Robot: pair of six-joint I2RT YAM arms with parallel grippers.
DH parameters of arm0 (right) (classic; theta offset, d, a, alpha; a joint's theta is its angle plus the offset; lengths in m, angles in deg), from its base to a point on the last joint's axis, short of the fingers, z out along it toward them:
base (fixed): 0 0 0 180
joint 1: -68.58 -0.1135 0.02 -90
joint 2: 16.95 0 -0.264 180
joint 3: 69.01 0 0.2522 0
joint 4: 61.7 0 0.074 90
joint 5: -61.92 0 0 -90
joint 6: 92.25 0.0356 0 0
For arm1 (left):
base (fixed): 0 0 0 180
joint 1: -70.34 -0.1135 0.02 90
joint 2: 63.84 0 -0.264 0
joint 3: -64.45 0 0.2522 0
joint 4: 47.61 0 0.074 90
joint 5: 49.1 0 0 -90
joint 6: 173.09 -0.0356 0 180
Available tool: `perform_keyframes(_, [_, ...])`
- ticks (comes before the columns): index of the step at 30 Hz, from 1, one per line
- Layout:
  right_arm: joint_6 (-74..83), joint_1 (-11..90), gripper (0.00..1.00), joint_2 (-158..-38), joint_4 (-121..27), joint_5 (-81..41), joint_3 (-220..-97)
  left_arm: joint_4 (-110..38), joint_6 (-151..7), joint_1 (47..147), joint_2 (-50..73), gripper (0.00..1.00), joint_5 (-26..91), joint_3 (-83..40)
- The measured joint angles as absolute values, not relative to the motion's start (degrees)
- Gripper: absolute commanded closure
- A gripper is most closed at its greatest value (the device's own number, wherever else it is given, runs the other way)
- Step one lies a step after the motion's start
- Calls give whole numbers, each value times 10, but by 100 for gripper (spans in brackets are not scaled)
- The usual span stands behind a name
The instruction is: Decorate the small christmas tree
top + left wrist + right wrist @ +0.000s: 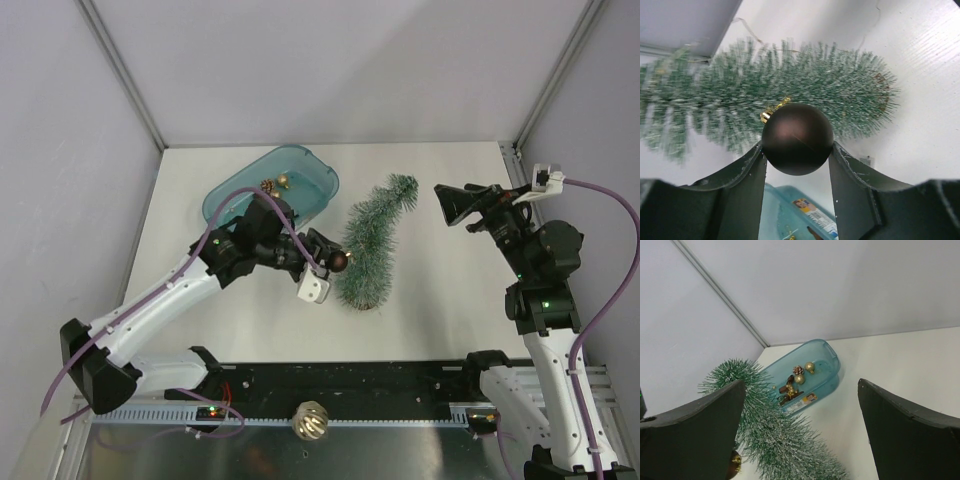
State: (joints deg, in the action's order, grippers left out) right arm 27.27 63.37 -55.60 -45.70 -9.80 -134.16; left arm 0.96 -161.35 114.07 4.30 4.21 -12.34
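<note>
The small christmas tree (372, 245) has frosted green needles; its wide base end stands on the table and its bent tip points up. It also shows in the left wrist view (790, 85) and the right wrist view (775, 437). My left gripper (335, 262) is shut on a dark brown bauble (797, 138) with a gold cap, held right against the tree's lower left side. My right gripper (455, 205) is open and empty, above the table to the right of the treetop, its fingers (700, 435) wide apart.
A teal tub (270, 185) stands at the back left, behind my left arm. It holds gold baubles (810, 367), a pine cone (798, 370) and a brown star-shaped ornament (788, 389). A gold ornament (310, 421) lies on the rail between the arm bases.
</note>
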Motion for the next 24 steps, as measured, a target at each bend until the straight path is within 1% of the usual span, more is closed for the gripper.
perform_keyframes(4, [273,634,1,-555,-464,-98,-1342,36,-1614,1141,41,100,34,-164])
perform_keyframes(12, [273,634,1,-552,-466,-98,-1341,71,-1619,1141,36,100,32,-165])
perform_keyframes(24, [273,634,1,-551,-466,-98,-1341,73,-1631,1141,36,100,43,-165])
